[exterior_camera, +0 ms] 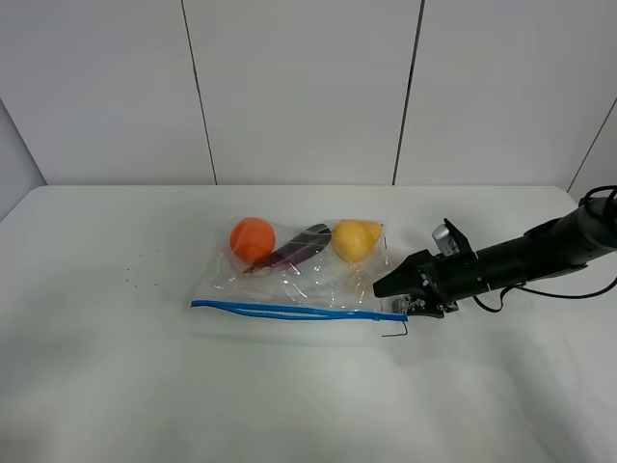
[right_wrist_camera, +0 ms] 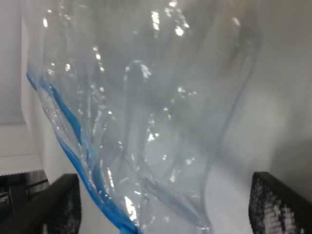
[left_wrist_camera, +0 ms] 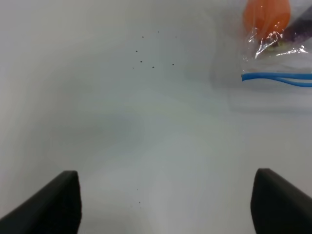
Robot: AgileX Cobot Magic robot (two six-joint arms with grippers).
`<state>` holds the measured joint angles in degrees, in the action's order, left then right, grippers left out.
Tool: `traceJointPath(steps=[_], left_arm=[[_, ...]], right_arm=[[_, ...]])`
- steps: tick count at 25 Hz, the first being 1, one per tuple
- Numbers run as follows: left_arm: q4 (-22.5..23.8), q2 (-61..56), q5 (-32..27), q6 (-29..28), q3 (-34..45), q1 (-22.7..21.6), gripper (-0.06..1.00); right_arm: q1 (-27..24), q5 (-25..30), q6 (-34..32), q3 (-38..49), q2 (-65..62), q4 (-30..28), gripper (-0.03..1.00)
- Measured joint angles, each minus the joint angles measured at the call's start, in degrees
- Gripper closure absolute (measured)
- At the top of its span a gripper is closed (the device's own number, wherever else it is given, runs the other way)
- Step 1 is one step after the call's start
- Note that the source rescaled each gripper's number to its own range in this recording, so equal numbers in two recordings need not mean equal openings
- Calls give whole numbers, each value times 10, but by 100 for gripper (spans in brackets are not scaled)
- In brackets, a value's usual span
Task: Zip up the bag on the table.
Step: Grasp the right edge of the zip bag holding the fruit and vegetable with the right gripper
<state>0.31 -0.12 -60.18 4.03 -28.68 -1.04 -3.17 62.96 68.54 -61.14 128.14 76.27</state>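
Lying flat on the white desk [exterior_camera: 116, 367], the bag [exterior_camera: 299, 275] stretches long from the left arm's side to the right arm's side. Its blue zip strip [exterior_camera: 289, 310] is the front edge, and an orange fruit [exterior_camera: 253, 239], a purple one [exterior_camera: 301, 246] and a yellow one [exterior_camera: 355, 240] sit behind it. The right arm [exterior_camera: 540, 246] reaches in low to the bag's yellow end. The right tool [exterior_camera: 390, 299] is open, with the bag's corner between its fingers. The left tool [left_wrist_camera: 165, 200] hangs open over the desk, away from the bag's orange end.
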Motion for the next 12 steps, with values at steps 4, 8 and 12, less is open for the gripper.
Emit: traceJointPath(steps=[4,8,12], left_arm=[[0,0,0,0,0,0,2],[0,0,0,0,0,0,2],[0,0,0,0,0,0,2]], right_arm=[[0,8,0,0,2,6,19],[9,9,3,0,2,9,19],[13,9,11,0,2,13,19]])
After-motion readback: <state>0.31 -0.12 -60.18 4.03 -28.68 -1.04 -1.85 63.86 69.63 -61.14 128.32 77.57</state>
